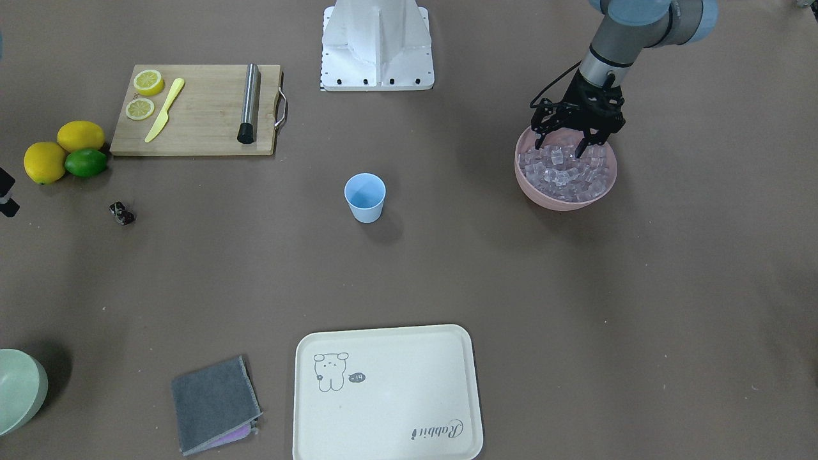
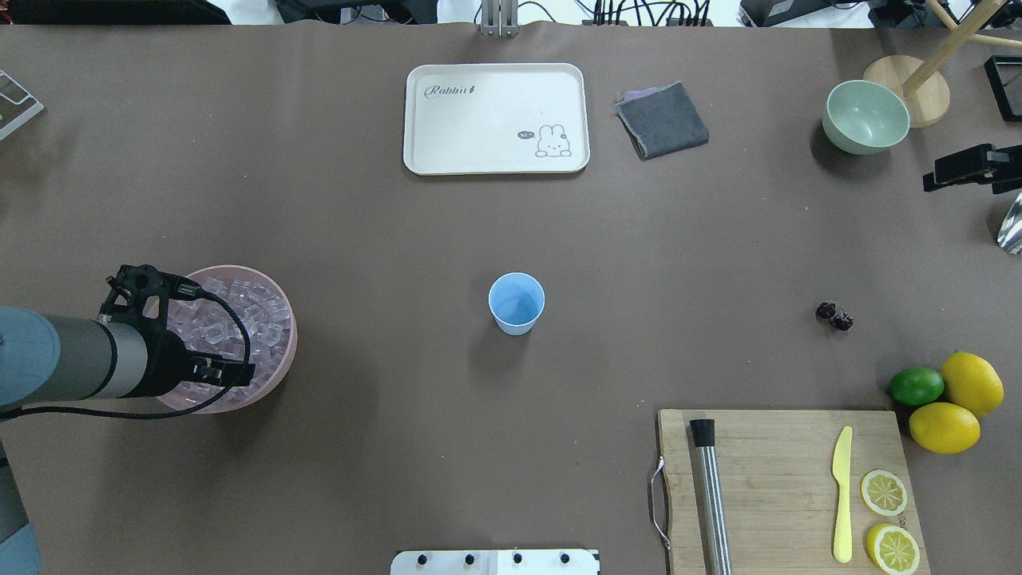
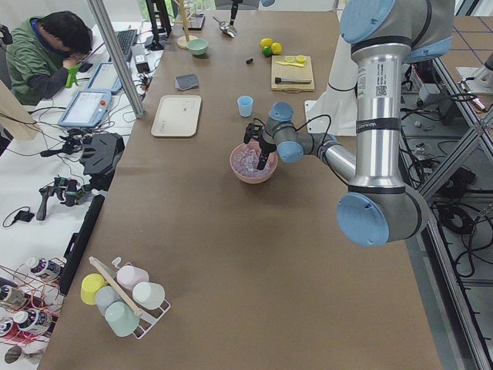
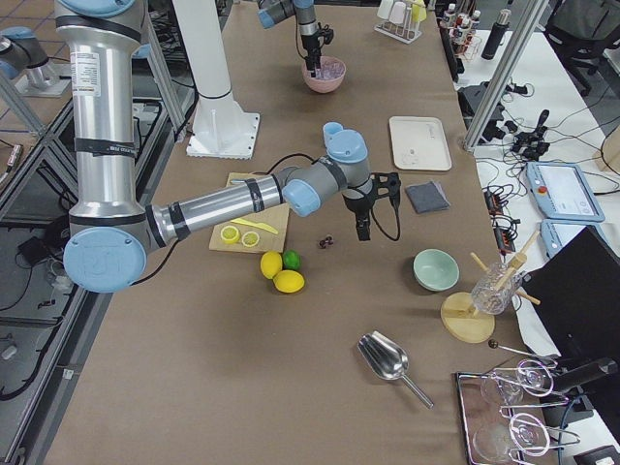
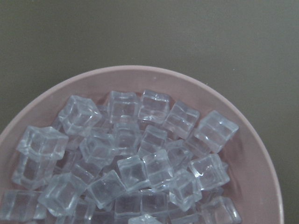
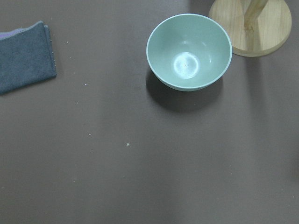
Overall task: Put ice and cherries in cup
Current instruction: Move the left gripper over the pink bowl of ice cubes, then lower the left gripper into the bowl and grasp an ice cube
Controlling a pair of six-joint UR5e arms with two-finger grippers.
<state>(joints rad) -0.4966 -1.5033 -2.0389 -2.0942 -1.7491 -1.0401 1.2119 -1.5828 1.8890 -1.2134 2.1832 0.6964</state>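
The light blue cup (image 1: 365,197) stands upright at the table's middle and also shows in the overhead view (image 2: 516,302). The ice (image 1: 565,171) fills the pink bowl (image 1: 562,203); the left wrist view shows the ice cubes (image 5: 140,154) close up. My left gripper (image 1: 569,135) is open, with its fingertips down at the ice on the robot's side of the bowl. The cherries (image 1: 121,213) lie on the bare table near the lime, also seen from overhead (image 2: 835,315). My right gripper (image 2: 966,168) hangs at the table's edge near the green bowl; it is open.
A wooden cutting board (image 1: 198,121) holds a steel cylinder (image 1: 248,102), a yellow knife (image 1: 164,110) and lemon slices. Two lemons (image 1: 45,161) and a lime (image 1: 85,162) sit beside it. A cream tray (image 1: 386,393), a grey cloth (image 1: 214,402) and a pale green bowl (image 2: 866,116) lie on the operators' side.
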